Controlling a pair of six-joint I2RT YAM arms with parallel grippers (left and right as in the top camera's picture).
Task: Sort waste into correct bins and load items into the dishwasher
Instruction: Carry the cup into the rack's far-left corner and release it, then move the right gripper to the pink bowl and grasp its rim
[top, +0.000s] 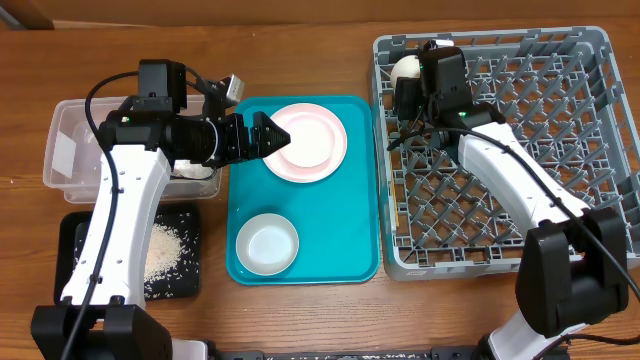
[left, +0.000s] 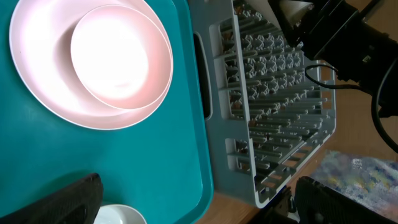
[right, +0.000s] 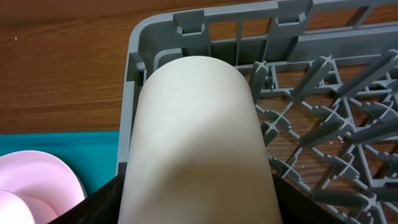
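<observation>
The white cup (right: 199, 137) is clamped between the fingers of the right gripper (top: 408, 88), inside the far left corner of the grey dish rack (top: 560, 60), with its end close to the corner wall. Whether it rests on the pegs cannot be told.

The round pale pink plate (top: 305, 142) lies on the far half of the teal serving tray (top: 355, 250), just left of the rack. The small whitish bowl (top: 267, 245) sits on the tray's near half, apart from the plate. The left gripper (top: 272, 135) hangs over the plate's left rim, jaws spread wide and holding nothing.

Left of the tray stands the clear plastic tub (top: 70, 120). In front of it is the black tray (top: 75, 235), with white rice grains (top: 165, 255) scattered in it.
</observation>
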